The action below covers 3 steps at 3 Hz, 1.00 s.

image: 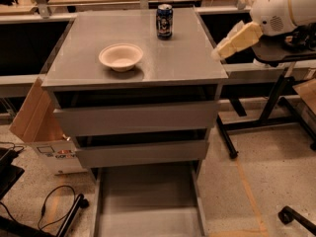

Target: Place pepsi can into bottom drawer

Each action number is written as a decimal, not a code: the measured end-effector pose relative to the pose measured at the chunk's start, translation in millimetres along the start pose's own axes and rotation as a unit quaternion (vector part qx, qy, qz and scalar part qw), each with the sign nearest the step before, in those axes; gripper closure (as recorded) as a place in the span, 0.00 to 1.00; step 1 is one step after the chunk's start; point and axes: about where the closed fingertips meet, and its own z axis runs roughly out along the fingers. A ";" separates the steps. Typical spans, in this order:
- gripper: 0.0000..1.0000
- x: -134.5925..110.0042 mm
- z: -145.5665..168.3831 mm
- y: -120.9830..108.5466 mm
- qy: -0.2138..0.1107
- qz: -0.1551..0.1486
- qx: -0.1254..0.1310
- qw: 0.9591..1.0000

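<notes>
The pepsi can (164, 20) stands upright at the back of the grey cabinet top (187, 58), right of centre. The bottom drawer (148, 201) is pulled out at floor level, a shallow grey tray with nothing in it. My gripper (219, 52) hangs from the white arm (281, 6) at the upper right, just above the cabinet top's right edge. It is to the right of the can and nearer the front, well apart from it, and holds nothing.
A cream bowl (121, 57) sits on the cabinet top, left of the can. The two upper drawers (136, 120) are shut. A cardboard box (37, 127) leans at the cabinet's left. Cables (54, 206) lie on the floor. A black stand's legs (266, 117) are at the right.
</notes>
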 end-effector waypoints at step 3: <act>0.00 -29.8 43.1 -35.6 -0.101 0.045 0.058 0.992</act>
